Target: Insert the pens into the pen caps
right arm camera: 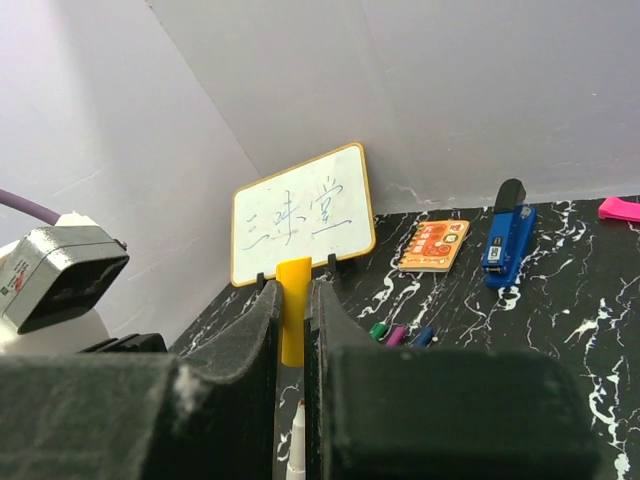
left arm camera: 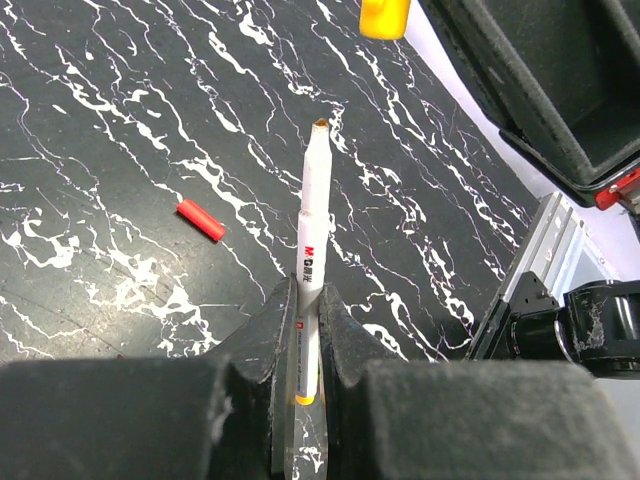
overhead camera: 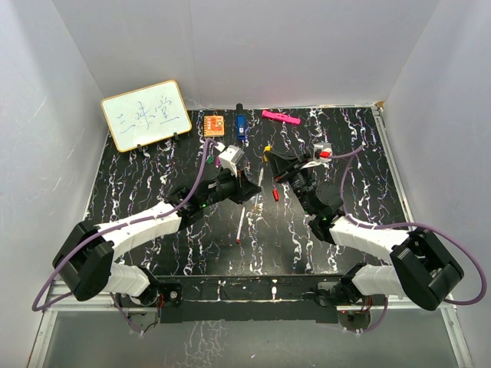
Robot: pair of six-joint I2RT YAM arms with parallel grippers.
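Aligning stage: left fingers (left arm camera: 265,340) pinch a white marker pen (left arm camera: 315,220), right fingers (right arm camera: 250,340) pinch the yellow cap (right arm camera: 293,300); tip needs centring.

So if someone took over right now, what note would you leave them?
Left claw: shut on a pen, tip aimed at the yellow cap.
Right claw: shut on that cap.
On the table: red cap and a loose pen.
Done: no pen seen capped.
To do: join this pair, then the others.
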